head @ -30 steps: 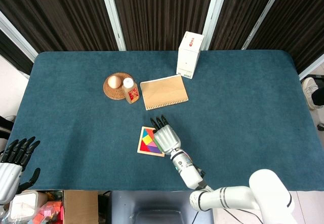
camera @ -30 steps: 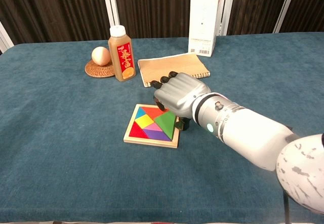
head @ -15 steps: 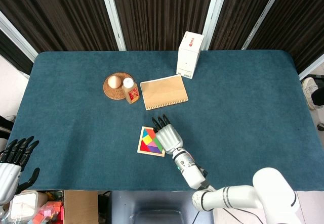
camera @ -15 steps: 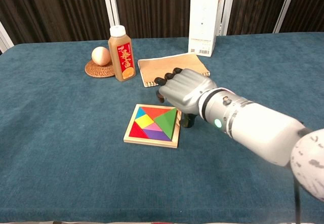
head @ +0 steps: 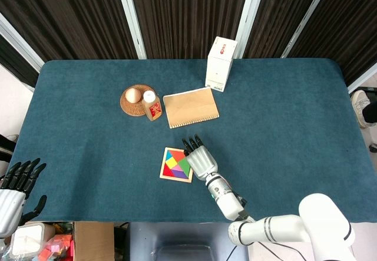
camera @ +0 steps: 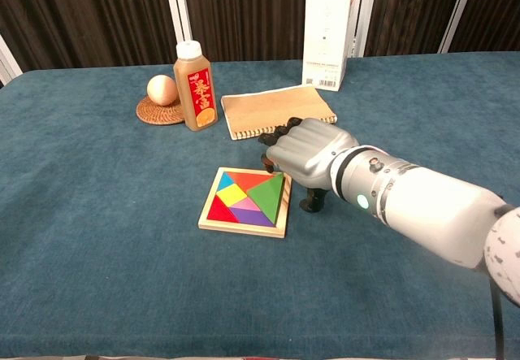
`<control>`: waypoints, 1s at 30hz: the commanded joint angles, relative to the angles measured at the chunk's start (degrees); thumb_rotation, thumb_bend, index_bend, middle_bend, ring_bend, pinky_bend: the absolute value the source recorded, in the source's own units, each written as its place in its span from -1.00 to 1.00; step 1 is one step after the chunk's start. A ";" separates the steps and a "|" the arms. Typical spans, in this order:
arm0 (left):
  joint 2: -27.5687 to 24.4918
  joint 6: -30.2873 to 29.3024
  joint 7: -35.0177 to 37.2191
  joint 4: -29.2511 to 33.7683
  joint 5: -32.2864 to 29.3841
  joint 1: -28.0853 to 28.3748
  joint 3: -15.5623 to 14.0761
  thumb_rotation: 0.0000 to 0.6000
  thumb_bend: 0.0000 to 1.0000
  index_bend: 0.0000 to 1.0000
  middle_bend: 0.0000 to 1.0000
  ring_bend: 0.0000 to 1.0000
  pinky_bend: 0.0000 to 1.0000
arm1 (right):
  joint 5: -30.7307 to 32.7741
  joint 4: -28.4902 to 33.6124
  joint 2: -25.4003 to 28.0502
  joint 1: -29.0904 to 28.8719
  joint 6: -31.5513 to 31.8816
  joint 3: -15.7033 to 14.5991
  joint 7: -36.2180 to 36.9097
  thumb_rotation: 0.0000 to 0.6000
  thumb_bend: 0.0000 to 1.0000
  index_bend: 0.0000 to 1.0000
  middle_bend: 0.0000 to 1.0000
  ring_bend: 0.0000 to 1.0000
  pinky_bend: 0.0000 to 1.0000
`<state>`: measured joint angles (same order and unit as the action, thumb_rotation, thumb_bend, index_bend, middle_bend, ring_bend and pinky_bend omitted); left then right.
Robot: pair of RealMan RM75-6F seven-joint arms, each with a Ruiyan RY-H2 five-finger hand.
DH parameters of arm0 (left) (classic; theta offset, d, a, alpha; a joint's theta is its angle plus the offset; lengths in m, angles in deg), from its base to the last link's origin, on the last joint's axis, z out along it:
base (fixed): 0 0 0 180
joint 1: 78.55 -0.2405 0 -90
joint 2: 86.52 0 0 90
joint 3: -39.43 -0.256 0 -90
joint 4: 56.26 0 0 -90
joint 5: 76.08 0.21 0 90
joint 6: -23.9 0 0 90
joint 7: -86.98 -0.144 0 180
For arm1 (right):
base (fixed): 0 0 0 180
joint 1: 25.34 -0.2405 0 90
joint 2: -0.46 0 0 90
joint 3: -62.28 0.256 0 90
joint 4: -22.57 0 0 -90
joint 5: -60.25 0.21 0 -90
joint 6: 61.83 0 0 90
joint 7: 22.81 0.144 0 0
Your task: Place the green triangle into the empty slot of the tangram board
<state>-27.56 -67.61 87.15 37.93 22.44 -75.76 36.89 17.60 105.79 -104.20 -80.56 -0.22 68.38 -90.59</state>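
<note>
The tangram board (head: 175,179) (camera: 240,228) lies flat near the table's front middle. The green triangle (head: 184,165) (camera: 266,193) sits in the board's right side, level with the other coloured pieces. My right hand (head: 200,158) (camera: 313,155) hovers just right of the board, holding nothing, its fingers pointing away from me and its thumb reaching down toward the cloth beside the board's right edge. Only the head view shows my left hand (head: 17,184), which is off the table's front left corner with its fingers spread and nothing in it.
Behind the board lie a tan spiral notebook (head: 190,107) (camera: 276,108), a juice bottle (head: 152,106) (camera: 194,86) and an egg (head: 134,95) (camera: 162,89) on a woven coaster. A tall white box (head: 221,63) (camera: 329,33) stands further back.
My right hand has slid rightward off the board, uncovering the green triangle, which stays seated in the board. The left hand has barely moved.
</note>
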 commanded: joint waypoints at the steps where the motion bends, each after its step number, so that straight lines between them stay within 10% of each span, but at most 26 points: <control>1: -0.01 0.04 -0.03 0.02 0.01 0.07 0.06 1.00 -0.08 -1.00 -1.00 -0.97 -0.93 | 0.01 0.31 0.00 -0.13 0.02 -0.26 -0.10 1.00 -0.13 -0.28 -0.93 -1.00 -1.00; 24: 0.04 -0.32 0.26 -0.29 0.43 0.00 -0.04 1.00 -0.08 -1.00 -1.00 -0.97 -0.93 | -3.70 4.38 1.44 0.13 2.25 -3.82 -1.39 1.00 -0.13 -0.27 -0.94 -1.00 -1.00; 30: -0.05 -2.11 1.72 -1.19 2.30 -0.25 -0.25 1.00 -0.08 -1.00 -1.00 -0.97 -0.93 | -10.31 15.30 9.75 6.89 8.25 -5.65 10.28 1.00 -0.16 -0.59 -1.00 -1.00 -1.00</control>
<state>-27.65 -69.18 88.39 37.18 24.15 -75.92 36.75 10.74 114.64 -99.46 -77.68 4.91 64.22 -86.48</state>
